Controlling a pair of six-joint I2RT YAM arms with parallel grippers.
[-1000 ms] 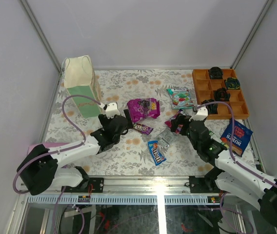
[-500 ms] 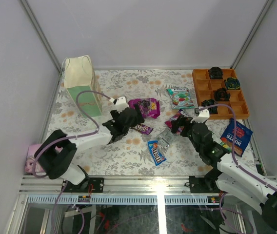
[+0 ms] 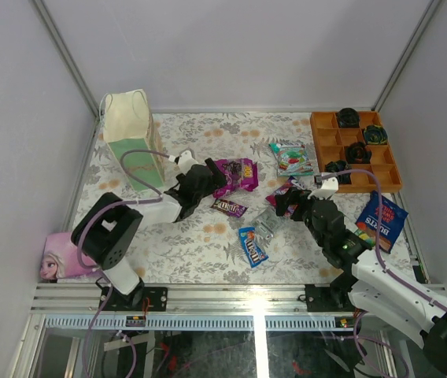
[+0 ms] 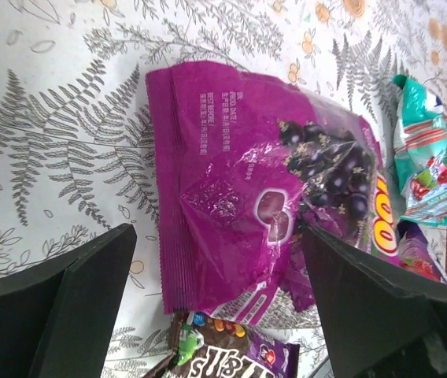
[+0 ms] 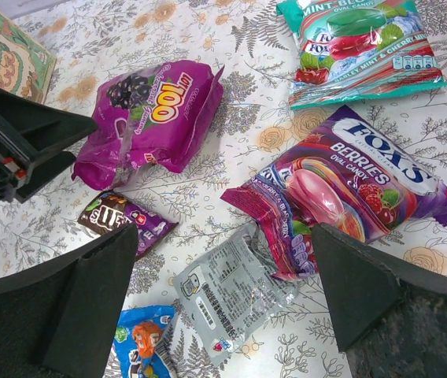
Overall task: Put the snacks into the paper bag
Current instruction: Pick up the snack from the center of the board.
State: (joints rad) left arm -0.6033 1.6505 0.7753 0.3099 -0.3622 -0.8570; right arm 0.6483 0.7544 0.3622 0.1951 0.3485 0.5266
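Observation:
The paper bag [image 3: 125,130] stands upright at the far left. My left gripper [image 3: 212,183] is open, its jaws either side of the near end of the magenta bag [image 3: 238,174], which fills the left wrist view [image 4: 247,181]. The dark candy bar [image 3: 229,208] lies just below it [image 4: 231,354]. My right gripper [image 3: 288,201] is open and empty above the silver wrapper [image 5: 231,287] and a purple berries packet [image 5: 349,189]. The blue candy packet [image 3: 253,246], the green-red sweets bag [image 3: 292,157] and the blue BURTS bag [image 3: 381,219] lie flat on the table.
An orange compartment tray [image 3: 327,150] with dark round objects stands at the far right. A flat pink cartoon-girl item [image 3: 58,258] lies at the near left edge. Grey walls close in the table on three sides.
My left arm has swung forward and to the right, bringing its open gripper up to the magenta bag. My right gripper has shifted only slightly.

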